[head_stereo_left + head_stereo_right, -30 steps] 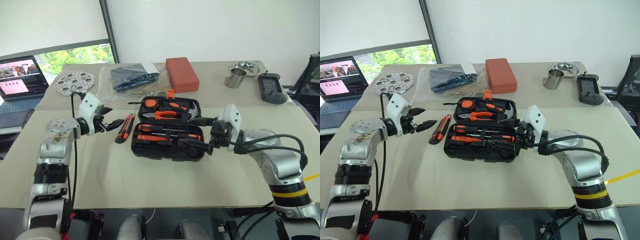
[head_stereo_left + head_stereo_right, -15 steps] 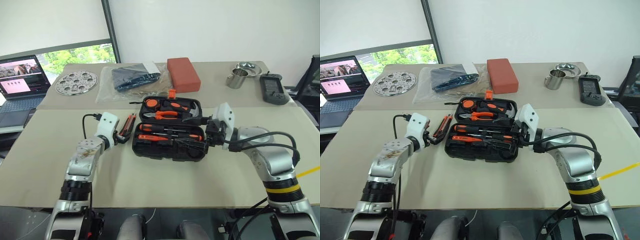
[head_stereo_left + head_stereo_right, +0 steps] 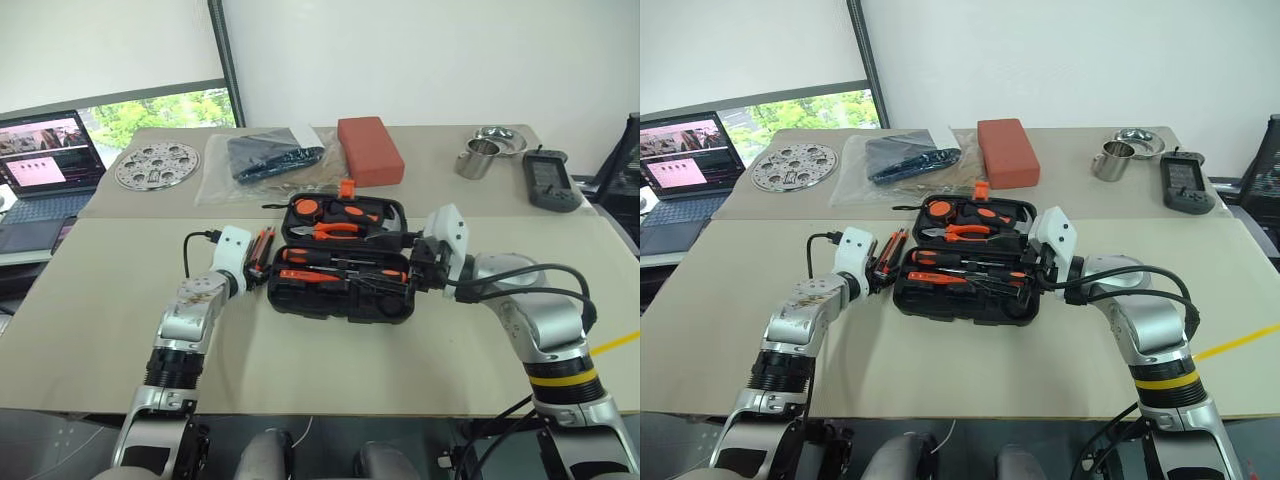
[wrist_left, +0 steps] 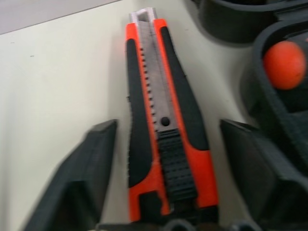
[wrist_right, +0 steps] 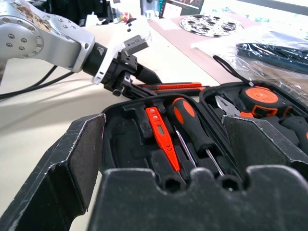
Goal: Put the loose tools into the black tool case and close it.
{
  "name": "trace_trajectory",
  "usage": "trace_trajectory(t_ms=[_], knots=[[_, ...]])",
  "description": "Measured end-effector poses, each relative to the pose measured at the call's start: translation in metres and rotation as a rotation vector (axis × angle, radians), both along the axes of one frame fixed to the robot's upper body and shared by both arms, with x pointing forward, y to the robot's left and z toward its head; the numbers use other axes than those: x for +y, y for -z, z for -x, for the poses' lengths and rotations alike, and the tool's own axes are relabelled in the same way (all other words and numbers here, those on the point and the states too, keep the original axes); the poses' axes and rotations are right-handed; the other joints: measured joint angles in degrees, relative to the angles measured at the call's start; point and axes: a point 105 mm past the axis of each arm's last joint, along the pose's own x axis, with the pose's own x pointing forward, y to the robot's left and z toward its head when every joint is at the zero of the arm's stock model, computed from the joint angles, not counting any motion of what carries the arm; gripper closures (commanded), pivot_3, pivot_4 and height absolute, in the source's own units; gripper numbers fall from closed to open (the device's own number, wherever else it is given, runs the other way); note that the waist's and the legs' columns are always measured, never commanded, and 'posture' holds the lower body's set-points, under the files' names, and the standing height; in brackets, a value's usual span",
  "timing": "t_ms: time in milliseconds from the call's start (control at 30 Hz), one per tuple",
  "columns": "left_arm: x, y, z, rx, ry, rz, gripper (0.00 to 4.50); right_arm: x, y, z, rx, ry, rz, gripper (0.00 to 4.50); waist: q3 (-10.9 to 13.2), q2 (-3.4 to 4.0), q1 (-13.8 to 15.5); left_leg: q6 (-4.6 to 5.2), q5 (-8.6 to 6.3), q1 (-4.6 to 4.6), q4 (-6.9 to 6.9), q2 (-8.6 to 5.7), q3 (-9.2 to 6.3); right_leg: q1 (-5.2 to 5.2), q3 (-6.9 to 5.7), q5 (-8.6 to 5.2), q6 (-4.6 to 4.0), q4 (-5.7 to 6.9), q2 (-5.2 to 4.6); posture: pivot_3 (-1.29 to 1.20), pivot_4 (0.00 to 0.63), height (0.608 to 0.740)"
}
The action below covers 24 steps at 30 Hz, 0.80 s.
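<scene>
One utility knife lies flat on the desk between the parted fingers of the left gripper, evidently lined up for pickup, just beside the open black tool case, at whose far end the right gripper waits spread wide.

in the left wrist view the rear end of the orange-and-black utility knife is cut off by the frame edge, and the open black plastic tool case runs out of frame. the dark contents of the clear plastic bag cannot be identified.
</scene>
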Motion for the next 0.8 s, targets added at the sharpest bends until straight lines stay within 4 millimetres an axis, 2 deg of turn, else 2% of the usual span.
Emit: trace_trajectory(t_ms=[33, 67, 333, 467, 533, 667, 733, 800], knots=[[0.0, 0.0, 0.0, 0.0, 0.0, 0.002, 2.59, 0.0, 0.001, 0.0, 0.001, 0.001, 0.001, 0.0, 0.0, 0.0, -0.1, -0.01, 0.01, 0.01, -0.02, 0.0, 0.0, 0.0, 0.01, 0.0, 0.0, 0.0, 0.01, 0.0, 0.15, 0.74], [0.0, 0.0, 0.0, 0.0, -0.002, 0.002, 2.71, 0.0, 0.001, 0.0, 0.002, 0.002, 0.001, 0.0, 0.0, 0.0, -0.22, -0.03, 0.02, 0.02, -0.03, 0.0, 0.0, 0.0, 0.01, 0.0, 0.0, 0.0, 0.02, 0.0, 0.15, 0.74], [0.006, 0.0, 0.003, -0.006, -0.008, 0.008, 2.71, 0.0, 0.0, 0.0, -0.008, 0.0, 0.002, 0.0, 0.01, -0.02, -0.77, -0.05, 0.03, 0.02, -0.07, 0.0, 0.0, -0.01, 0.02, 0.0, 0.0, -0.03, 0.01, 0.0, 0.15, 0.74], [0.023, -0.009, 0.002, -0.067, -0.009, -0.029, 2.71, -0.004, 0.001, 0.0, -0.009, 0.013, 0.007, 0.0, 0.07, -0.11, -1.16, -0.14, 0.09, -0.02, -0.13, 0.03, -0.02, -0.07, -0.01, 0.0, 0.0, -0.03, 0.03, 0.0, 0.15, 0.74], [0.034, -0.029, -0.001, -0.152, 0.027, -0.039, 2.71, -0.008, 0.003, 0.0, 0.0, 0.026, 0.011, 0.0, 0.09, -0.15, -1.14, -0.16, 0.1, -0.02, -0.14, 0.07, -0.02, -0.08, -0.02, 0.0, 0.0, -0.04, 0.0, 0.0, 0.15, 0.74], [0.036, -0.073, -0.013, -0.265, 0.123, -0.021, 2.71, -0.01, 0.005, 0.0, 0.004, 0.034, 0.012, 0.0, 0.1, -0.16, -0.73, -0.1, 0.07, -0.05, -0.12, 0.01, 0.0, -0.05, -0.05, 0.0, 0.0, -0.11, -0.05, 0.0, 0.15, 0.74], [0.03, -0.097, -0.02, -0.322, 0.198, -0.02, 2.71, -0.01, 0.005, 0.0, 0.003, 0.035, 0.011, 0.0, 0.11, -0.17, -0.57, -0.07, 0.05, -0.11, -0.12, 0.0, 0.0, -0.06, -0.06, 0.0, 0.0, -0.17, -0.04, 0.0, 0.15, 0.74], [0.011, -0.122, -0.019, -0.389, 0.356, -0.052, 2.71, -0.01, 0.005, 0.0, 0.002, 0.039, 0.011, 0.0, 0.1, -0.16, -0.35, -0.08, 0.05, -0.16, -0.12, -0.03, 0.04, -0.08, -0.08, 0.0, 0.0, -0.24, -0.04, 0.0, 0.15, 0.74]])
